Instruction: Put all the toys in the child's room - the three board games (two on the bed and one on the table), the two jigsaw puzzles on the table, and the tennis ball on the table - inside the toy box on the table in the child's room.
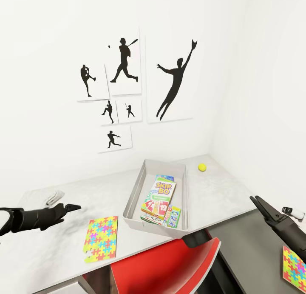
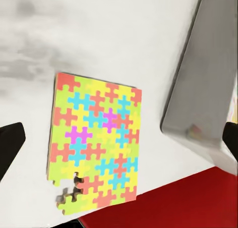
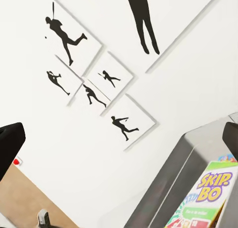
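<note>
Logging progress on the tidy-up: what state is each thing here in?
toy box: on the table, holding board games
jigsaw puzzle: flat on the table, outside the box
second jigsaw puzzle: low at right, off the table
tennis ball: on the table, outside the box
left gripper: empty
right gripper: empty

My pale marbled worktop point(image 1: 221, 187) carries the grey toy box point(image 1: 134, 197), a jigsaw puzzle point(image 1: 101, 238) beside it, and a tennis ball point(image 1: 202, 167) near the corner.

Matte black arms, ribbed at the joints. Left gripper point(image 1: 75, 207) with slim, tapered black fingers; right gripper point(image 1: 256, 201) likewise black, angular, pointed.
</note>
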